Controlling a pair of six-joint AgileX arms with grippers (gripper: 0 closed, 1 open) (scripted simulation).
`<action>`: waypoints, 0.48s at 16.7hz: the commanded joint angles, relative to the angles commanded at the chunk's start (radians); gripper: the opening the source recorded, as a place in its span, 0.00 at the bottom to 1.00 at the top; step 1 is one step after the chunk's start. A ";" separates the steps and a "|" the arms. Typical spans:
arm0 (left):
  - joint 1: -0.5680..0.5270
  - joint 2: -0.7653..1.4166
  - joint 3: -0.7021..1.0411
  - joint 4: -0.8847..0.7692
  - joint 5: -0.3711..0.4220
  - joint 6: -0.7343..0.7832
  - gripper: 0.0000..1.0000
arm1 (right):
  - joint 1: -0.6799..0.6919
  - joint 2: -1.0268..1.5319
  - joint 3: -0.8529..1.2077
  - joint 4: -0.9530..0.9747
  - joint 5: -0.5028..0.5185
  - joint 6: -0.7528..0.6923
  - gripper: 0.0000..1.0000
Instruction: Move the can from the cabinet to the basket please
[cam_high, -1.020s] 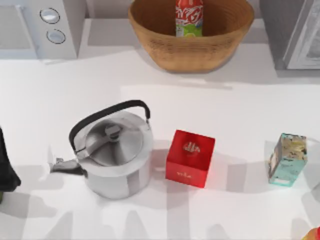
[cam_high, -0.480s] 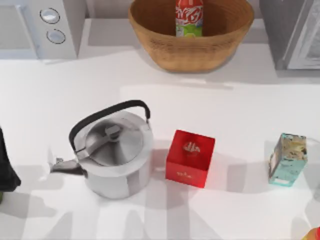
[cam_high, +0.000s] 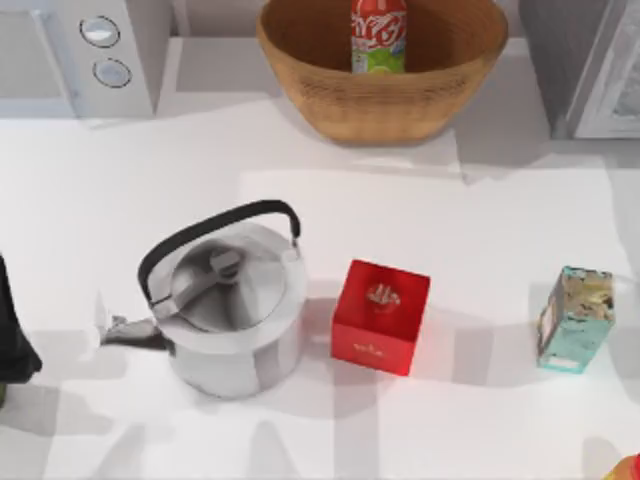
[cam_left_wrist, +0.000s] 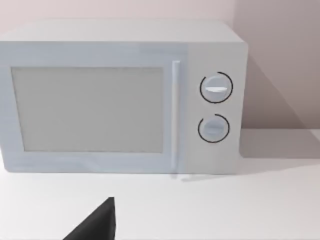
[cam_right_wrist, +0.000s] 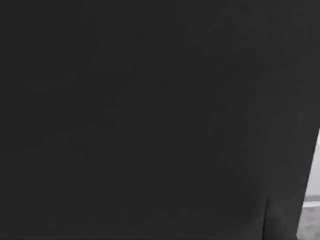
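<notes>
Looking done from our side — can (cam_high: 378, 36) stands upright in the basket (cam_high: 340, 100) at 12 o'clock, unmoved for a second; only shadows shifted. Grippers' grip we can't tell.

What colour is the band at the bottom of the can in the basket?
Light green, below the red body with white script on the can; the top view shows it best.

R wrist view dark, nearly black

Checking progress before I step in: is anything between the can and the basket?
Nothing visible. The can already stands upright inside the basket, at the table's far edge, left of the cabinet.
</notes>
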 joint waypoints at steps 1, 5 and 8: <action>0.000 0.000 0.000 0.000 0.000 0.000 1.00 | 0.090 -0.006 -0.006 -0.003 0.090 -0.001 1.00; 0.000 0.000 0.000 0.000 0.000 0.000 1.00 | 0.350 -0.033 -0.033 -0.010 0.350 -0.002 1.00; 0.000 0.000 0.000 0.000 0.000 0.000 1.00 | 0.435 -0.045 -0.047 -0.012 0.435 -0.003 1.00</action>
